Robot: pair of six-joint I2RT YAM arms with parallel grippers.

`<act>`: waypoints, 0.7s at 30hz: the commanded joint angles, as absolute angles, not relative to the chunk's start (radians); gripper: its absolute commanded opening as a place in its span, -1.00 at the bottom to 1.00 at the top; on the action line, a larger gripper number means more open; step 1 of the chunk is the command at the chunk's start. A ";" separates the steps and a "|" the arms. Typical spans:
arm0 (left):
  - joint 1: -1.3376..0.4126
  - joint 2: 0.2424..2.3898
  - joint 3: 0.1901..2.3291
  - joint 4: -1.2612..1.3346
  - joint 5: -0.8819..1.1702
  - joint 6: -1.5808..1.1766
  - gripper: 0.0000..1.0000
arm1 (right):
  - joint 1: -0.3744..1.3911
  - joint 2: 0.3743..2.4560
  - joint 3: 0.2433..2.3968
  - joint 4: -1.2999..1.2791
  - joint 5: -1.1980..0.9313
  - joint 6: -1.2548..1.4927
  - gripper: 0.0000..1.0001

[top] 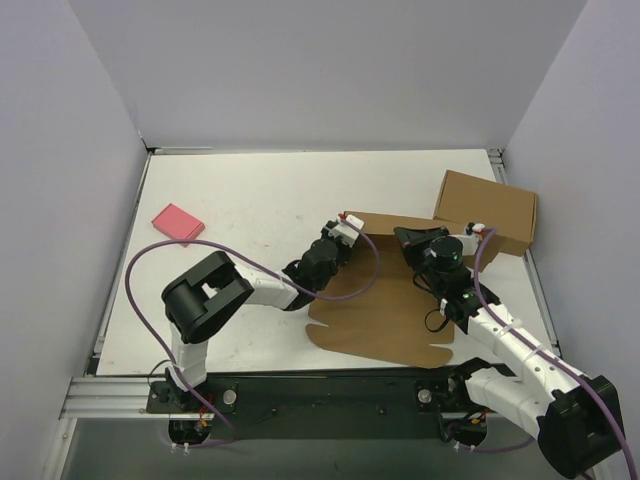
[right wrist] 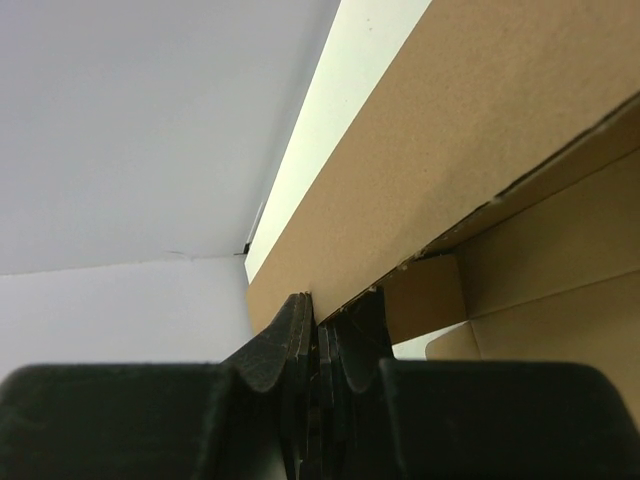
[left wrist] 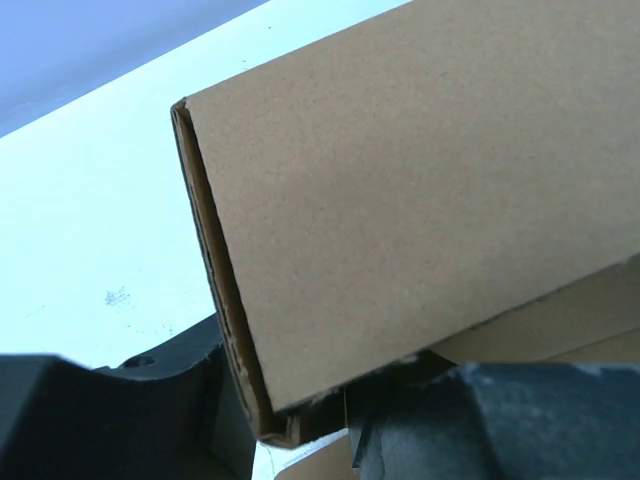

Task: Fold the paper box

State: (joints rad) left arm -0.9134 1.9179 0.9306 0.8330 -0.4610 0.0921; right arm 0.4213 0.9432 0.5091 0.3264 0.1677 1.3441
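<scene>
The paper box (top: 385, 320) is a brown die-cut sheet lying flat at the middle right, with its far wall (top: 385, 224) folded upright. My left gripper (top: 345, 230) is at that wall's left end. In the left wrist view its jaws straddle the doubled wall (left wrist: 400, 180), and the left gripper (left wrist: 300, 400) is open, with the right finger (left wrist: 500, 420) against the cardboard. My right gripper (top: 408, 238) is near the wall's middle. In the right wrist view the right gripper (right wrist: 322, 305) is shut on the wall's thin edge (right wrist: 400, 180).
A second, fully formed brown box (top: 487, 210) stands at the back right, just behind the right arm. A small pink flat block (top: 177, 222) lies at the left. White enclosure walls ring the table (top: 260, 190).
</scene>
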 commanded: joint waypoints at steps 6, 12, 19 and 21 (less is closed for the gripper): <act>-0.888 1.967 0.968 0.870 -0.684 0.178 -0.49 | 0.439 0.945 0.514 0.181 0.233 1.324 -1.00; -0.876 1.889 0.947 0.752 -0.545 0.154 -0.72 | 0.439 0.936 0.552 0.158 0.215 1.238 -0.81; -0.764 1.735 0.914 0.404 -0.223 0.057 -0.84 | 0.439 0.827 0.675 0.005 0.140 0.984 0.31; -0.721 1.711 0.933 0.318 -0.131 0.041 -0.85 | 0.439 0.802 0.713 -0.054 0.071 0.895 0.44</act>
State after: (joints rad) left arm -0.7891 1.7901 0.9169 0.5907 -0.3351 0.0605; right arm 0.4393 0.8711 0.5941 0.0628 0.1585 1.1141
